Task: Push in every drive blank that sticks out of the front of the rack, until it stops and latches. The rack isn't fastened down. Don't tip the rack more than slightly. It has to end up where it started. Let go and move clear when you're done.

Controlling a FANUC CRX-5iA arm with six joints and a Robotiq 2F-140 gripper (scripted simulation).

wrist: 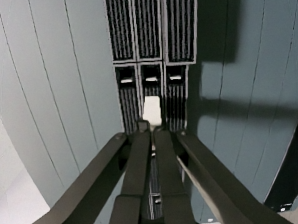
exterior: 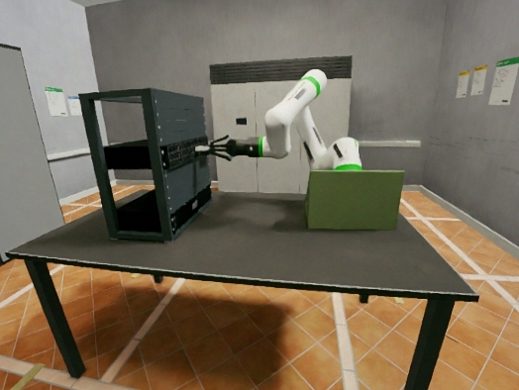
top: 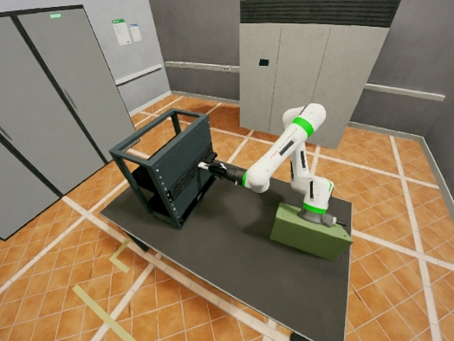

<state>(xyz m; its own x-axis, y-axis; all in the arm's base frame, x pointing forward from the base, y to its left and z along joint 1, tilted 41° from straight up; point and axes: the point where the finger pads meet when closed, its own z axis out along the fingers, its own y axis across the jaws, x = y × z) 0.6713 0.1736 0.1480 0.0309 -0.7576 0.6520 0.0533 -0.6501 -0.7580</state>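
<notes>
At the left end of the dark table (top: 260, 268) (exterior: 277, 247), the top view shows the rack (top: 173, 216) (exterior: 160, 198) (wrist: 80, 90) standing upright. The gripper (top: 203, 165) (exterior: 200, 148) (wrist: 152, 107) points to its front, level with the band of drive blanks (exterior: 180, 154) (wrist: 176, 100). From the exterior view, this band is about the middle height of the rack, and the white tip of the gripper is at it; whether they touch, I cannot tell. By the wrist view, the fingers are closed together, with no blank gripped, before the middle column of blanks.
</notes>
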